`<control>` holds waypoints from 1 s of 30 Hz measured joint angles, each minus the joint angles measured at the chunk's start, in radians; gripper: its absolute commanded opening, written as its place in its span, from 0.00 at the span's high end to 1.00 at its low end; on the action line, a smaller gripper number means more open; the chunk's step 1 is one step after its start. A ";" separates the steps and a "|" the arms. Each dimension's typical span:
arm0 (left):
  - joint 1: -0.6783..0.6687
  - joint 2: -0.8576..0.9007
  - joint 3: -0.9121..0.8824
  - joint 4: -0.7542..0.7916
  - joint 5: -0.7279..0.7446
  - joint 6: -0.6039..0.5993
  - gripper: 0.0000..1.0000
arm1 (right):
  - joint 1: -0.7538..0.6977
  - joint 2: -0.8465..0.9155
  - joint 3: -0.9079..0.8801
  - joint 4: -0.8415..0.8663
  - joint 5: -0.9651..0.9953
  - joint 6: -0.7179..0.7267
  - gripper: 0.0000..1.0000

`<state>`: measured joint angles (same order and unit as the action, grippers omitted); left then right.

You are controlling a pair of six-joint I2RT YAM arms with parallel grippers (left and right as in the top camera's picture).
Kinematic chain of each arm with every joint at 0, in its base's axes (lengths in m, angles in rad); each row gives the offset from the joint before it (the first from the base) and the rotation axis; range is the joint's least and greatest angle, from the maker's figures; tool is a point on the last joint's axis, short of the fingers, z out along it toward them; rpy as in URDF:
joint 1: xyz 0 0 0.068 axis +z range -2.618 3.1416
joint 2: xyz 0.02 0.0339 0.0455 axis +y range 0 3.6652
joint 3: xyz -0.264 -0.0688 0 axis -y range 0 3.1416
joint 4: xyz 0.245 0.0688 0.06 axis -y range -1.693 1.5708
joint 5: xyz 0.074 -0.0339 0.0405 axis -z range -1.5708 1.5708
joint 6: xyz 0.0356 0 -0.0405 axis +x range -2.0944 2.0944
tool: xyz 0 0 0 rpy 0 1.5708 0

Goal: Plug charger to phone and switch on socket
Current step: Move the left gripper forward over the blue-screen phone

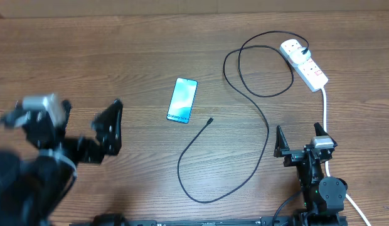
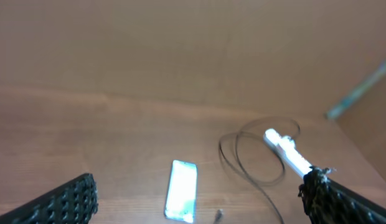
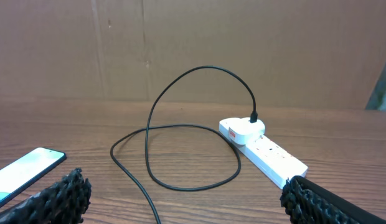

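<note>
The left gripper [image 2: 198,180] has its ridged black fingers [image 2: 65,202] spread wide apart, holding nothing. Its own camera looks between them at the phone [image 2: 182,190], which lies flat on the wooden table [image 2: 118,137]. The picture is too soft to read the screen. From overhead that arm is a blur at the table's left.

The right gripper [image 3: 185,183] is likewise parted and empty. Its wrist view shows the charger's white adapter [image 3: 254,117] seated in the end outlet of the socket [image 3: 268,152], beside a red switch [image 3: 231,132].

Only the overhead view shows the whole charger [image 1: 268,129], looping from the socket to its connector tip [image 1: 209,120]. The tip lies near the phone's lower right corner, not touching. There the screen reads "Galaxy S24". The socket's white cord [image 1: 324,107] runs back past the right arm.
</note>
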<state>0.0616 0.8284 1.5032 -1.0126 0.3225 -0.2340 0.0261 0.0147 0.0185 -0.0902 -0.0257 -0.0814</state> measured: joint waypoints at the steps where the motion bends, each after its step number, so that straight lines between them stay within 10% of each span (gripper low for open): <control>1: 0.000 0.056 0.046 -0.038 0.024 0.011 0.00 | 0.000 0.000 0.000 0.001 0.000 0.000 0.00; 7: -0.024 0.323 0.212 -0.268 0.084 0.047 0.00 | 0.000 0.000 0.000 0.000 0.000 0.000 0.00; 14: -0.272 0.659 0.499 -0.563 -0.272 -0.043 0.00 | 0.000 -0.001 0.000 0.001 0.000 0.001 0.00; 21: -0.415 0.890 0.547 -0.512 -0.505 -0.125 0.00 | 0.000 -0.001 0.000 0.001 0.000 0.000 0.00; 30: -0.427 1.131 0.548 -0.471 -0.332 -0.019 0.00 | 0.000 -0.001 0.000 0.001 0.000 0.000 0.00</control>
<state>-0.3653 1.9598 2.0510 -1.4837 -0.0090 -0.2535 0.0261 0.0139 0.0185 -0.0895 -0.0257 -0.0814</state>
